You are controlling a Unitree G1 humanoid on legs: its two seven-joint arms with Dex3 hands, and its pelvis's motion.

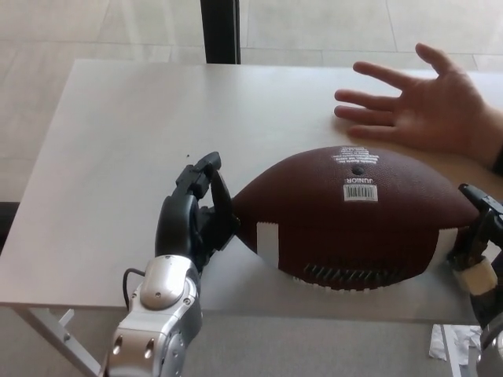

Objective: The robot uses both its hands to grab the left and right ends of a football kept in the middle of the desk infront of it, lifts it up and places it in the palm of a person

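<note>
Football (354,220), a brown pebbled-leather oval with white stripes near each end, white lacing along its near side and a barcode sticker under the word JUNIOR on top, sits at the near edge of the pale grey rectangular desk (141,141), toward its right half. Whether it rests on the desk surface or hangs just above it, I cannot tell. My left hand (195,216), black with a silver forearm behind it, presses its fingers against the football's left tip. My right hand (478,236) shows only partly at the football's right end, its black fingers touching the leather beside the white stripe, clasping that tip. Beyond the football, over the desk's far right part, a person's open palm (428,106) lies face up with fingers spread, apart from the football.
</note>
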